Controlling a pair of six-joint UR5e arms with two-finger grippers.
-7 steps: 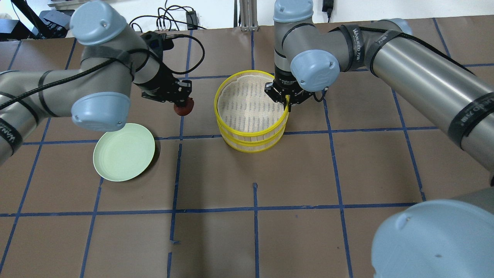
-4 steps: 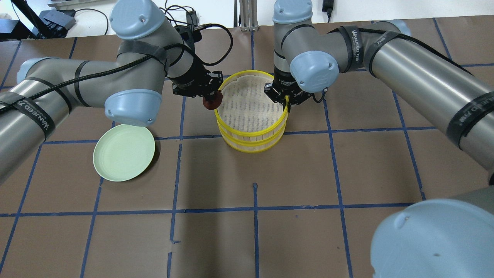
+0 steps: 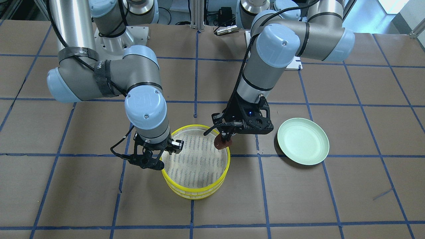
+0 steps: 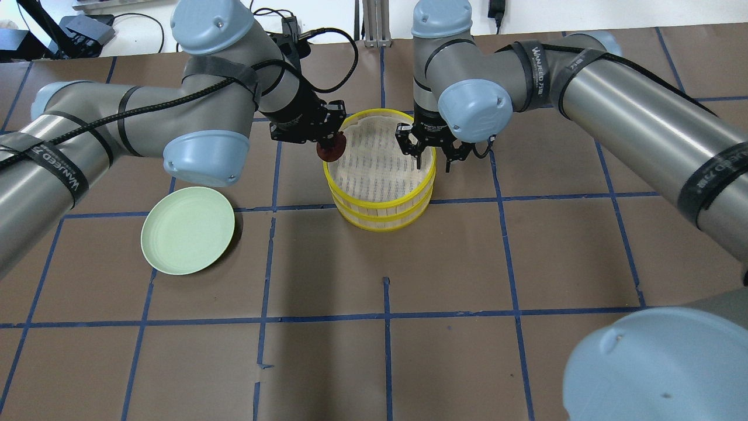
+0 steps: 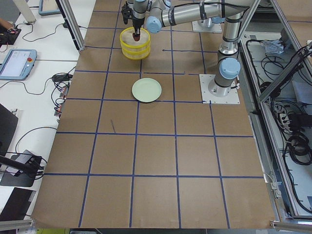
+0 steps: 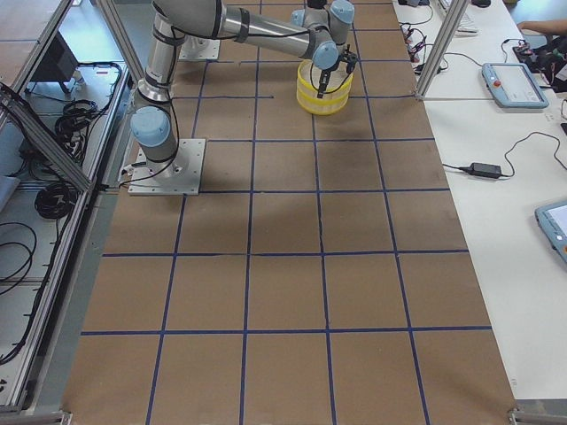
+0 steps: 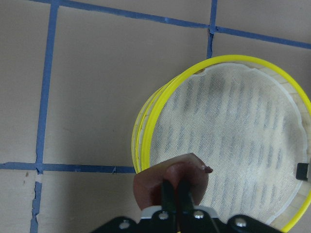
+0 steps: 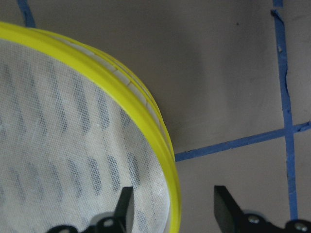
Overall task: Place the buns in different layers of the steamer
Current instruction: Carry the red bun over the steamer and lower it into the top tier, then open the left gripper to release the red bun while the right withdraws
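Note:
Two steamer layers are stacked, with yellow rims (image 4: 380,202) and a white mesh bottom (image 3: 196,126). The top layer (image 7: 228,131) holds nothing. My left gripper (image 4: 330,142) is shut on the dark reddish-brown bun (image 4: 331,152) and holds it just above the stack's left rim. The bun also shows in the front view (image 3: 221,142) and the left wrist view (image 7: 170,179). My right gripper (image 4: 433,156) is open, with its fingers on either side of the right rim (image 8: 165,145). The white bun is not in sight.
An empty pale green plate (image 4: 188,230) lies on the brown table, left of the steamer; in the front view it (image 3: 302,141) shows on the right. Blue tape lines cross the table. Cables lie along the far edge.
My left arm has carried the brown bun rightward, from beside the steamer to over its left rim. My right gripper, shut on the right rim before, has opened.

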